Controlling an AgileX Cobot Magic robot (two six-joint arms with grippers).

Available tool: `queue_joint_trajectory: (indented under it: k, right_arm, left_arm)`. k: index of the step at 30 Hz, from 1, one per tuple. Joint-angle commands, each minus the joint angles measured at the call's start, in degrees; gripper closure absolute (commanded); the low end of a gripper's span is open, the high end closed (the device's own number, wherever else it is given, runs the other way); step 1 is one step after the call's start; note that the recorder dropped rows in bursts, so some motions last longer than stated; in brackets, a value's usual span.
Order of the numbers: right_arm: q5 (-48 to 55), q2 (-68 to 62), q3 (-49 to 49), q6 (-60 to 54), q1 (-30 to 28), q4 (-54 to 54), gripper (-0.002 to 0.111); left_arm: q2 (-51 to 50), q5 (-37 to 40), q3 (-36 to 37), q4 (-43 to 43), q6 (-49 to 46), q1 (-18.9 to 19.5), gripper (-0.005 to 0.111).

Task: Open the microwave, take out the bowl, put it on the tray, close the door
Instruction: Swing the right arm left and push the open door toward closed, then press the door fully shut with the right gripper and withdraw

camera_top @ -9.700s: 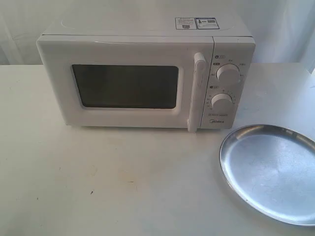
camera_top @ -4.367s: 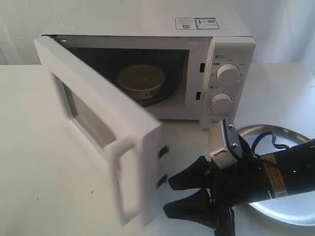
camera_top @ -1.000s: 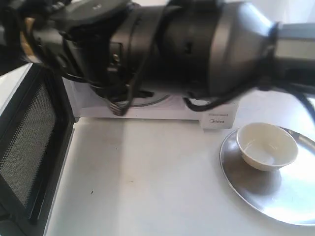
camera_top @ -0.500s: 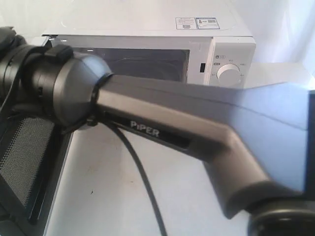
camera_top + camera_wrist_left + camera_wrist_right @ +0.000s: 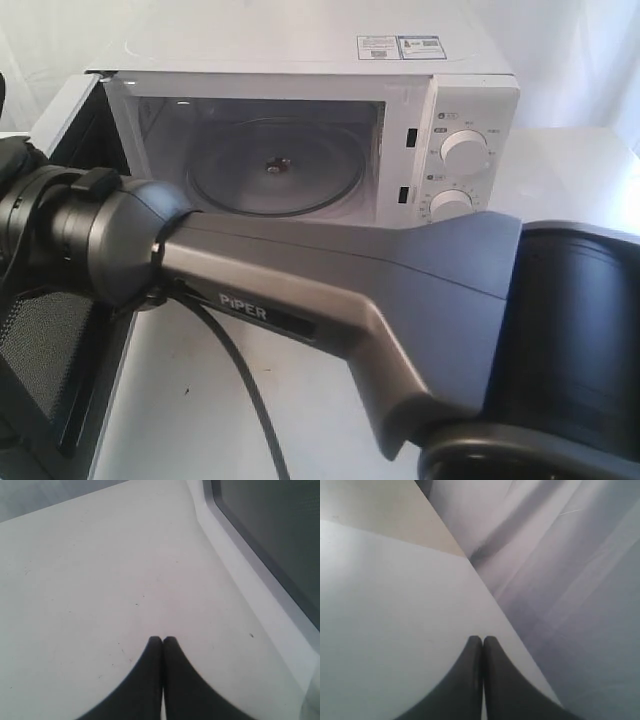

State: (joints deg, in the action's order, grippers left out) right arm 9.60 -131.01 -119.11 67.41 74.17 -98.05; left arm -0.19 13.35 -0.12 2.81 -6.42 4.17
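Observation:
The white microwave (image 5: 470,100) stands with its cavity showing, and only the glass turntable (image 5: 275,165) lies inside. Its door (image 5: 50,370) hangs wide at the left, black mesh inner face showing. My right arm (image 5: 330,280) crosses from the lower right to the door's top edge; its wrist (image 5: 40,220) is there, fingers hidden in this view. The right gripper (image 5: 482,638) is shut with nothing in it, over a plain white surface. The left gripper (image 5: 162,639) is shut and empty above the table, beside a white frame with a dark window (image 5: 270,545). Bowl and tray are hidden behind the arm.
The white table (image 5: 200,400) runs in front of the microwave. The arm's big dark joint (image 5: 570,340) fills the lower right of the exterior view. A pale curtain (image 5: 570,555) hangs behind the table's edge.
The right arm has swung across to the left, uncovering the empty cavity. It now covers the tray and bowl that showed at the lower right earlier.

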Motion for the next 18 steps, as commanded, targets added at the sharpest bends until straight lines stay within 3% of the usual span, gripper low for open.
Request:
queue_joint_trajectory:
  k: [1,4,7,10,13,15,18]
  right_arm:
    - [11.8,0.5,0.6,-22.4,0.1,13.0,0.108]
    - [23.8,0.5,0.6,-46.0,0.1,27.2,0.108]
    - [37.1,0.5,0.6,-57.3,-0.3,29.0,0.108]
    - [47.2,0.6,0.6,-57.6,-1.3,23.6,0.108]
    - [59.1,0.6,0.6,-54.7,-2.8,11.3,0.108]
    - [60.4,0.7,0.6,-50.3,-3.7,2.5,0.108]
    - [60.4,2.3,0.6,-48.8,-4.1,1.4,0.108]
  left_arm:
    - [0.2,-0.1,0.1,-0.3,0.2,-0.2,0.107]
    - [0.2,-0.1,0.1,-0.3,0.2,-0.2,0.107]
    - [0.2,-0.1,0.1,-0.3,0.2,-0.2,0.107]
    - [0.2,-0.1,0.1,-0.3,0.2,-0.2,0.107]
    - [0.2,-0.1,0.1,-0.3,0.2,-0.2,0.107]
    - [0.2,-0.1,0.1,-0.3,0.2,-0.2,0.107]
    - [0.2,-0.1,0.1,-0.3,0.2,-0.2,0.107]
